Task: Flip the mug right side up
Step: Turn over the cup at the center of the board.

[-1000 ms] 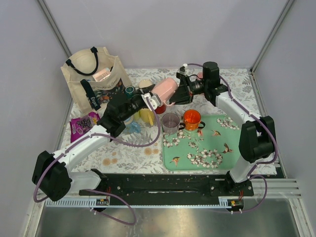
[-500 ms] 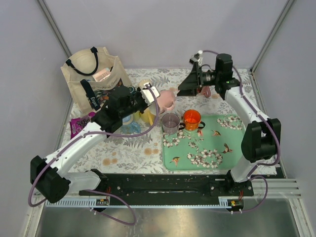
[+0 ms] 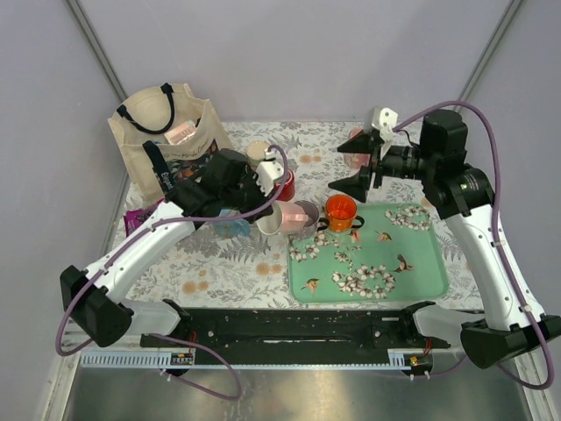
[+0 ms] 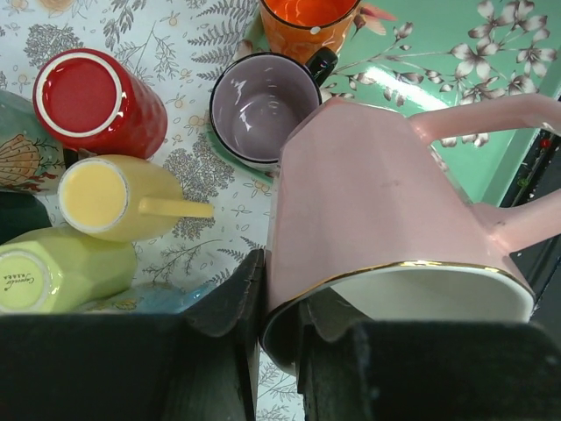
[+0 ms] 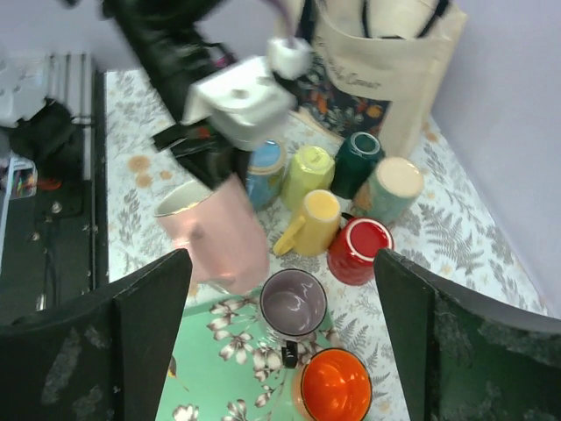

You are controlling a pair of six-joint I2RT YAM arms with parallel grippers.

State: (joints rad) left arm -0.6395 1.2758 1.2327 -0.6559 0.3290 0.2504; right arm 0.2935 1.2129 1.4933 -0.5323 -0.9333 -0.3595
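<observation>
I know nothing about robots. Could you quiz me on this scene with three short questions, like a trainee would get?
1. True or false: the right gripper is holding the pink mug.
2. Which two mugs stand mouth-up on the green tray? A) the red and the yellow one B) the lilac mug and the orange mug C) the blue and the dark green one
3. Fill in: the left gripper pinches the pink mug by its ____.
Key: 1 false; 2 B; 3 rim.
</observation>
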